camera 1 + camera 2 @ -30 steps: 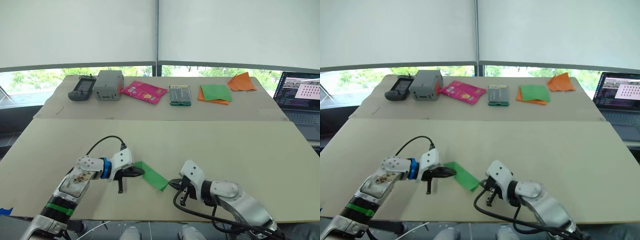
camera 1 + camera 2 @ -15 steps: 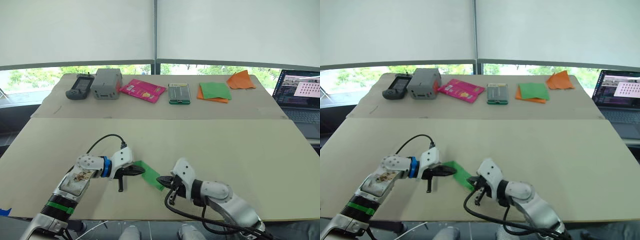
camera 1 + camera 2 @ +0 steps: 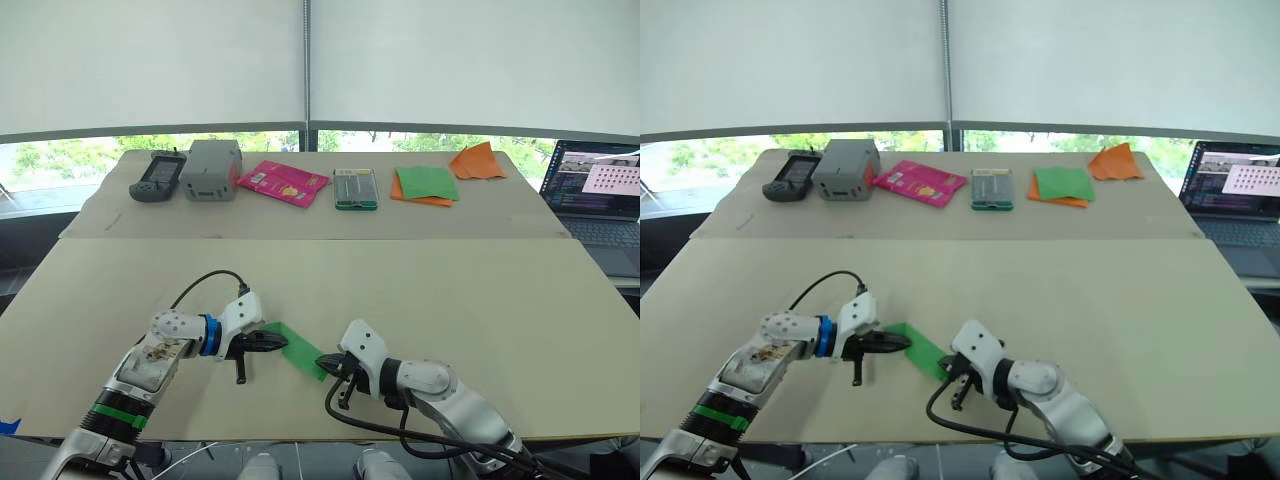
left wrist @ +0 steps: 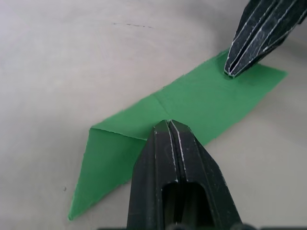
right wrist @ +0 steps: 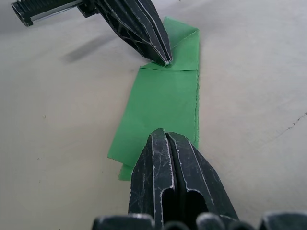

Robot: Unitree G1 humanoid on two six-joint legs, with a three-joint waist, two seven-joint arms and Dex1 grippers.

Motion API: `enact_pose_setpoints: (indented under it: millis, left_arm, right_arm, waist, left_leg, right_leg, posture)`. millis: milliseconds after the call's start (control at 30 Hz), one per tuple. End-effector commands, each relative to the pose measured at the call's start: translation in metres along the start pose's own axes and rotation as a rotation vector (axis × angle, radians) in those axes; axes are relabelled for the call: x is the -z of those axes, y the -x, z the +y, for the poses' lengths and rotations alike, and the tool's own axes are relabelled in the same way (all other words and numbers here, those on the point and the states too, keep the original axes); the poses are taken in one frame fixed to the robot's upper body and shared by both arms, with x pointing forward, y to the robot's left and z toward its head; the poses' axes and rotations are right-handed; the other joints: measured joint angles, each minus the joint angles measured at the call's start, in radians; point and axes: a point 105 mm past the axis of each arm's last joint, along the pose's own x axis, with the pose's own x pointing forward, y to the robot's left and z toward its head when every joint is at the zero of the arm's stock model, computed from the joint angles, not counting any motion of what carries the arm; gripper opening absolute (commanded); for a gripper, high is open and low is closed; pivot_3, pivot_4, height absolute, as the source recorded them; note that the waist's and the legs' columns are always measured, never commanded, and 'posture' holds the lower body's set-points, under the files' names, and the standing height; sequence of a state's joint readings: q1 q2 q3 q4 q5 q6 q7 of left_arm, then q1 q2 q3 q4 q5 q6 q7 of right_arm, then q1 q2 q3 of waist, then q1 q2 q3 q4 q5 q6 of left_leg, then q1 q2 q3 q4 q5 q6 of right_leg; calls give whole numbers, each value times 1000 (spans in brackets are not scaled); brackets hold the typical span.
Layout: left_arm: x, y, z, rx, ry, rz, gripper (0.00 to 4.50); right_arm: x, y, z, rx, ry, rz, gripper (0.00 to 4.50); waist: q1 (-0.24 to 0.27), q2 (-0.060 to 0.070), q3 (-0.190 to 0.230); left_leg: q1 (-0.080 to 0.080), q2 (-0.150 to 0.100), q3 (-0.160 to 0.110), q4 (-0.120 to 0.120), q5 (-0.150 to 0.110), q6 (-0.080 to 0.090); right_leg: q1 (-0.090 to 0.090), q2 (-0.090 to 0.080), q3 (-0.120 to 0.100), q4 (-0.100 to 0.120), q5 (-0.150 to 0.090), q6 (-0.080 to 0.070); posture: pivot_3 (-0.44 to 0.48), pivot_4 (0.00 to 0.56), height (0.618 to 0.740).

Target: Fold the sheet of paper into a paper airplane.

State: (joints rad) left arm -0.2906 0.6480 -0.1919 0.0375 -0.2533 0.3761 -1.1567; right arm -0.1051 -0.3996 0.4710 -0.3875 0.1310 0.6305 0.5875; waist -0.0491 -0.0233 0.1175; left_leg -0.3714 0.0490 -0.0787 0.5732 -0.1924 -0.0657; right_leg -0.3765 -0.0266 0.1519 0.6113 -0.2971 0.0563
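Note:
The sheet of paper (image 3: 301, 350) is bright green and folded into a narrow creased strip with one pointed end. It lies flat on the near table (image 3: 450, 300), between my two grippers. My left gripper (image 3: 283, 342) is shut, and its tip (image 4: 168, 125) presses on the strip near the cross crease. My right gripper (image 3: 328, 361) is shut too, its tip (image 5: 165, 135) resting on the strip's other end. The left wrist view also catches the right gripper (image 4: 231, 72) touching the paper (image 4: 201, 98). In the right wrist view the left gripper (image 5: 165, 61) is on the paper (image 5: 165, 103).
The far table holds a black handheld device (image 3: 157, 177), a grey box (image 3: 210, 170), a pink packet (image 3: 284, 183), a flat green-edged case (image 3: 356, 189), a green sheet bordered by orange paper (image 3: 424, 184) and crumpled orange paper (image 3: 478, 162). A laptop (image 3: 592, 195) stands at the right.
My right gripper has slid left onto the near end of the green strip. The left gripper stays pressed on the paper. The camera has shifted slightly.

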Motion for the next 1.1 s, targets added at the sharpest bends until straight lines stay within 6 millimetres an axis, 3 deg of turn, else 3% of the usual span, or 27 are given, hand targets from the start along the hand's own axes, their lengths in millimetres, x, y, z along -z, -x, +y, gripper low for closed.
enact_pose_setpoints:
  millis: [33,233,500,867,1100]
  left_arm:
    - [-28,3,1,10,32,-108,0]
    - [-28,-23,-8,58,-1,-91,0]
    - [-12,-35,-8,62,-55,-16,0]
    - [7,-30,-2,33,-81,53,0]
    - [19,-12,10,-23,-68,94,0]
  right_arm:
    - [42,-3,3,4,-65,165,20]
    - [41,-5,3,10,-66,165,20]
    - [40,-6,2,19,-66,169,20]
    - [40,-4,-2,36,-79,180,20]
    - [40,-3,-4,41,-82,185,20]
  waist:
    - [0,-1,1]
    - [-3,-2,-1]
    - [-19,-2,-1]
    - [-20,-1,-2]
    - [-21,-1,-2]
  left_leg:
    - [0,0,0,0,0,0]
    - [0,0,0,0,0,0]
    - [1,0,-1,0,1,2]
    - [2,0,-1,0,0,1]
    - [3,0,-1,0,0,1]
  right_leg:
    - [0,0,0,0,0,0]
    - [0,1,0,0,0,0]
    - [2,1,0,1,0,0]
    - [3,1,0,0,0,0]
    - [3,1,0,0,0,0]
  posture:
    - [0,150,740]
    - [0,150,740]
    - [0,150,740]
    - [0,150,740]
    - [0,150,740]
